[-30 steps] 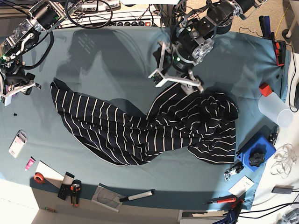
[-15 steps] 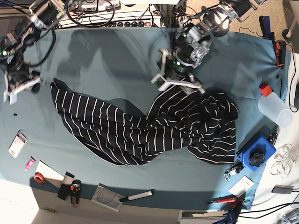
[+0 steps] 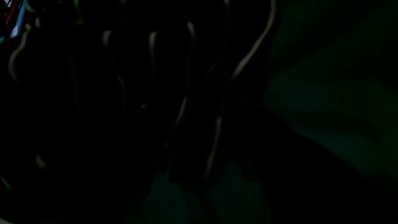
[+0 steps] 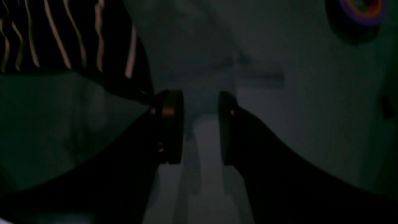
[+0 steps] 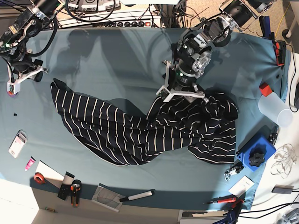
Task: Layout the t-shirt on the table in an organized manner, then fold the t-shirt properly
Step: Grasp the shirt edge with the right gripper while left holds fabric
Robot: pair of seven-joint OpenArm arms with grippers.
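The shirt (image 5: 145,126) is lying crumpled across the middle of the tabletop (image 5: 117,60), not laid flat. One striped panel is stretching toward the left edge, and a bunched mass is sitting toward the right edge, near a blue box (image 5: 254,156).

The left end effector (image 5: 182,92) is pressing down at the shirt's upper edge, near the tabletop's centre. Its dark fingers are hidden beneath the gripper. Its wrist view is nearly black, showing only faint stripes (image 3: 183,109) close to the lens. Whether its jaws are gripping the cloth cannot be told.

The right end effector (image 4: 200,124) is hanging near the left edge, just beside the shirt's leftmost tip (image 5: 56,85). In its wrist view the two dark pads (image 4: 169,124) are standing apart with a clear gap, with only bare tabletop showing between them. The striped fabric (image 4: 62,37) is lying just to one side of the pads, not between them.

Small tools (image 5: 72,189) are lying along the near edge.
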